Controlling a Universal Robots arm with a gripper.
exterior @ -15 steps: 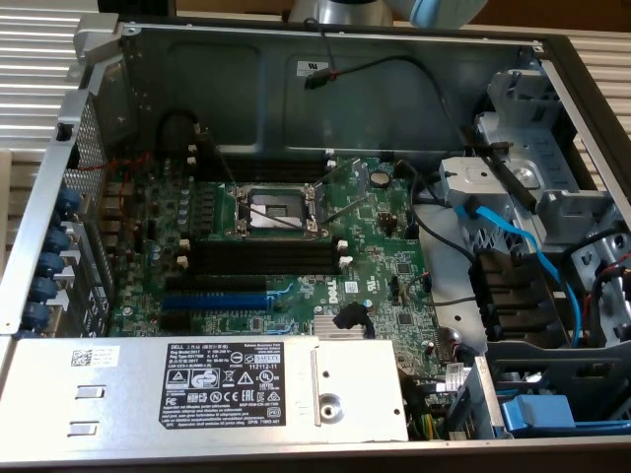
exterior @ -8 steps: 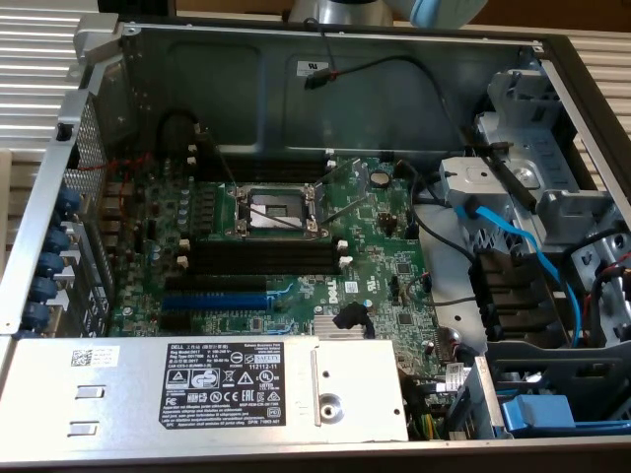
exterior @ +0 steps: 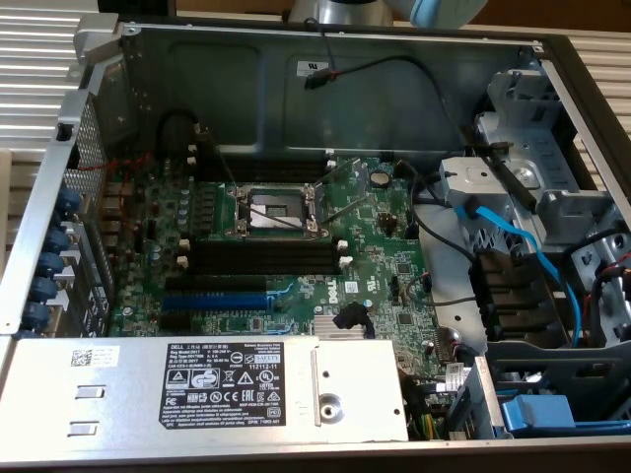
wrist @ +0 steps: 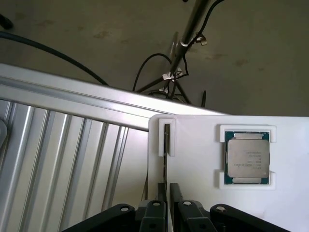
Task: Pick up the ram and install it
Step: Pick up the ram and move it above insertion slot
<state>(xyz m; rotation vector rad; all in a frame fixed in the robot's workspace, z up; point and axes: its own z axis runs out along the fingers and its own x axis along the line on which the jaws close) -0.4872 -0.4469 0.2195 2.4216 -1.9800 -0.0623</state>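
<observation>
The ram [wrist: 166, 145] stands on its edge in a narrow slot of a white holder block [wrist: 193, 169], so it reads as a thin dark strip. My gripper [wrist: 167, 189] hangs right over the near end of that strip, in line with it; I cannot make out whether it touches the stick. In the exterior view the open computer case lies flat, with the green motherboard [exterior: 375, 266] facing up. Its long black memory slots [exterior: 266, 258] lie beside the processor socket [exterior: 274, 209], and nothing sits in them.
A processor chip [wrist: 247, 157] rests in a second pocket of the white block. Ribbed metal sheeting [wrist: 58, 159] and loose cables [wrist: 159, 72] border the block. In the case are a blue expansion slot [exterior: 212, 301], the grey power supply [exterior: 207, 384] and blue cables [exterior: 513, 236].
</observation>
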